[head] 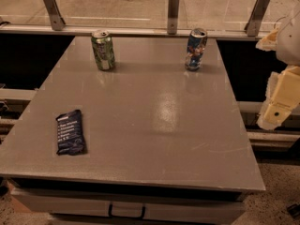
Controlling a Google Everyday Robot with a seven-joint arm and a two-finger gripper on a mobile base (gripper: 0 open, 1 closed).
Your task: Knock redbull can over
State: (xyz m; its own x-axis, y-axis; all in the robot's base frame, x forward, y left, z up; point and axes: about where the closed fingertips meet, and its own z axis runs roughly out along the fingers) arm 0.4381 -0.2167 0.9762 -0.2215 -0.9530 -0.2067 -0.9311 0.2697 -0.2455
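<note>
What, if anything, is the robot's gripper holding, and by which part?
Nothing: the gripper hangs right of the table, well apart from the standing redbull can.

redbull can (196, 49) | blue-silver, dented | upright | table (154, 139) far right | hand (280, 108): beyond table's right edge

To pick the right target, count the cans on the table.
2: green can far left, redbull can far right, both standing. The gripper hangs beyond the right edge of the table.
</note>
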